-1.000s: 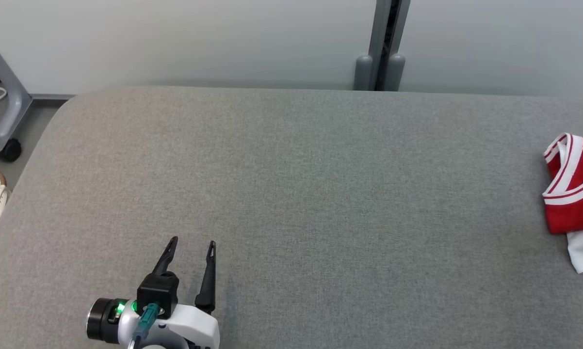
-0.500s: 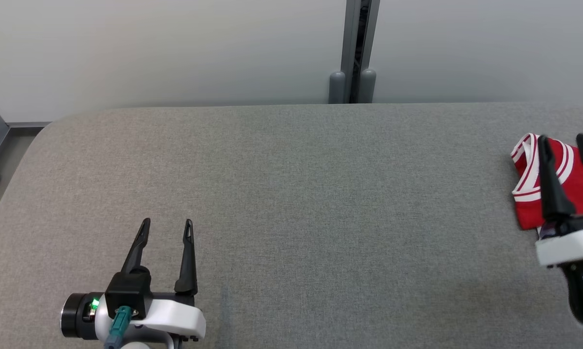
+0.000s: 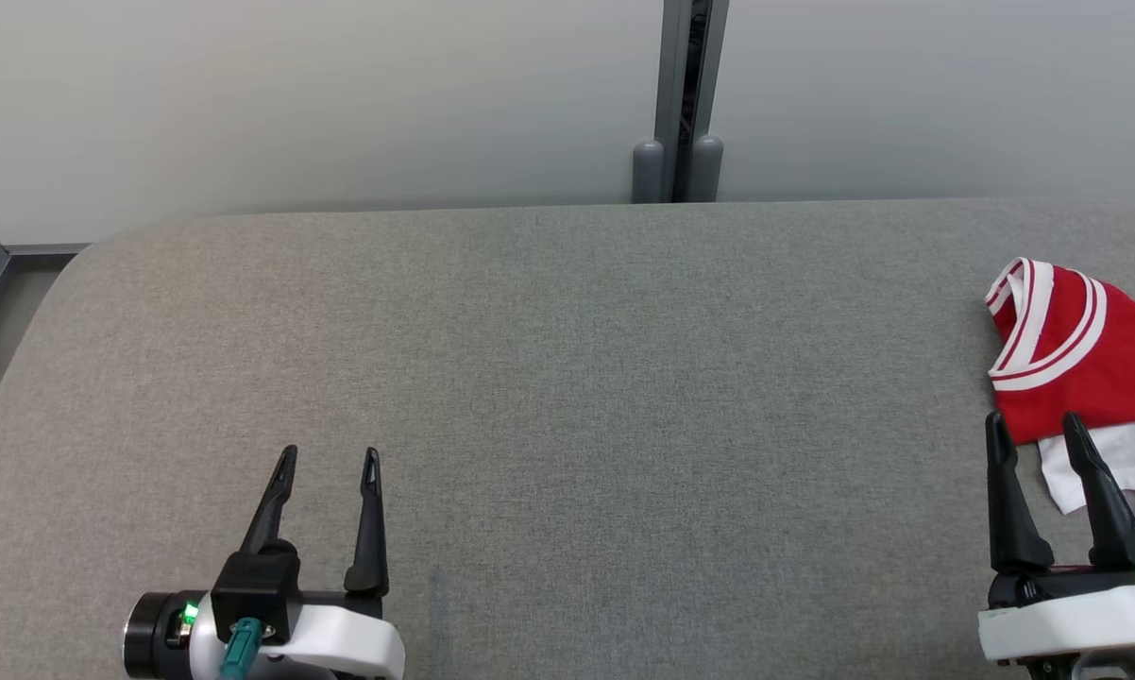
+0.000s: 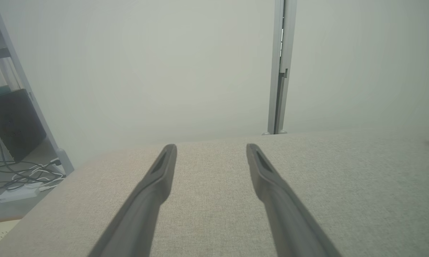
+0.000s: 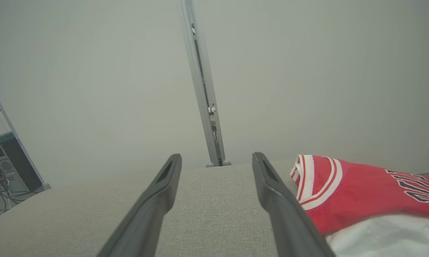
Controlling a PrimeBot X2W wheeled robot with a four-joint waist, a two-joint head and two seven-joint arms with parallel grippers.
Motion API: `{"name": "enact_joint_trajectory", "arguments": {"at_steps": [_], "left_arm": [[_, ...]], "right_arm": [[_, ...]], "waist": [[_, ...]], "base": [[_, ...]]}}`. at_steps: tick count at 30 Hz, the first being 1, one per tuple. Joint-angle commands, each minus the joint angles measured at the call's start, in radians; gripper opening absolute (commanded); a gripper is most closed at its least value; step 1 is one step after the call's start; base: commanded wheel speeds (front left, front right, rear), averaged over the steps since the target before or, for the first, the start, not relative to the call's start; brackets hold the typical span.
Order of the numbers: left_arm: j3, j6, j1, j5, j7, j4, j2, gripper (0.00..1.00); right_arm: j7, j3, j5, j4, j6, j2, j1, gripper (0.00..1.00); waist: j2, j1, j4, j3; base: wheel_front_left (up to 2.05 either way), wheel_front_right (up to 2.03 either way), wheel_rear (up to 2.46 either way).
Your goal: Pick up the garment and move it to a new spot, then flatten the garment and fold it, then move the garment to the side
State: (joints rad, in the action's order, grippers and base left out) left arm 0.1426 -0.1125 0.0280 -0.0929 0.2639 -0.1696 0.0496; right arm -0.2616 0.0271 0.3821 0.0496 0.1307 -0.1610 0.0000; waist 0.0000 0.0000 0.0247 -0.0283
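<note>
Jaws on both grippers stand wide apart with nothing between them. I see bare grey cloth through each gap in the wrist views.

Left gripper (image 3: 330, 453) sits low at 7 o'clock in the head view, fingers pointing to 12, well apart from the garment. I read it as parked clear of the work.

Right gripper (image 3: 1032, 420) sits at 5 o'clock, fingers also to 12. Its outer fingertip overlaps the garment's red lower edge in that view; touching or not, I can't tell.

Garment (image 3: 1087, 359) is a red jersey with white-striped trim lying over white fabric. It rests at 3 o'clock on the padded table (image 3: 567, 378), at the far right side, and the frame edge cuts it off. In the right wrist view it lies at 4 o'clock, just beside the outer finger, with dark lettering on the red.

Layers look stacked rather than spread, but I can't see the whole shape. So it fits two readings:
- a loose bundle waiting for a grab
- a folded piece already set aside, with the open jaws still close to it

I won't call which.
</note>
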Motion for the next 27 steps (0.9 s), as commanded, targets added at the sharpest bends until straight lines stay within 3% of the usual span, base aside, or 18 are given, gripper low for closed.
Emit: {"name": "enact_joint_trajectory", "arguments": {"at_steps": [1,8,27], "left_arm": [[0.004,-0.003,-0.010,0.004,-0.001,-0.005,0.004,1.00],[0.012,-0.010,-0.018,0.009,-0.001,-0.004,0.004,1.00],[0.013,0.046,-0.027,0.009,-0.001,-0.006,0.004,1.00]], "right_arm": [[-0.004,-0.015,-0.010,0.003,0.000,0.013,0.014,1.00],[-0.004,-0.013,-0.050,0.020,0.000,0.041,0.031,1.00],[-0.004,-0.017,-0.060,0.036,0.000,0.055,0.022,1.00]], "waist": [[0.0000,0.0000,-0.002,0.001],[0.0000,0.0000,-0.005,0.003],[0.0000,0.0000,-0.008,0.005]], "base": [[0.00,0.00,0.00],[0.00,0.00,0.00],[0.00,0.00,0.00]]}}
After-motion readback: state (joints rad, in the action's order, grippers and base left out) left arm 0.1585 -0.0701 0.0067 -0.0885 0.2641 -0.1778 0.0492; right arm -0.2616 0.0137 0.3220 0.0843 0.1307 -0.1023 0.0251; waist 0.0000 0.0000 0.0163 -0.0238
